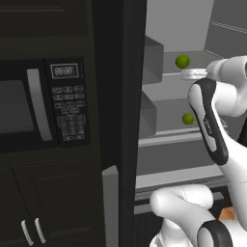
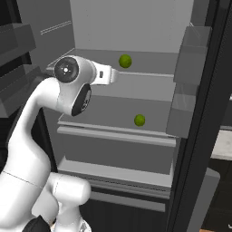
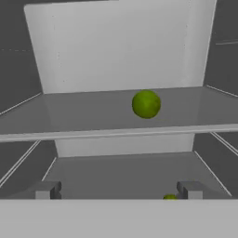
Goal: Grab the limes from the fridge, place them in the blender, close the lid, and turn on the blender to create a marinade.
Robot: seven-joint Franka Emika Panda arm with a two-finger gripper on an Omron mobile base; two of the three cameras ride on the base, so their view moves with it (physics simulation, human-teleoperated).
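While one lime [image 3: 146, 103] sits on the upper shelf [image 3: 93, 118] of the open fridge [image 2: 136, 27], right of the shelf's middle in the hand view, a second lime [image 2: 139, 120] rests on the shelf below it, near that shelf's front edge. Both fruits lie apart from everything else on the flat grey shelves. Facing the upper shelf, the end effector [image 3: 121, 190] has its two grey finger tips spread wide, clamped on nothing, short of the upper lime. Grey door bins [image 2: 190, 59] hang on the open door to the right, and a black microwave [image 1: 43, 103] with keypad stands left of the fridge.
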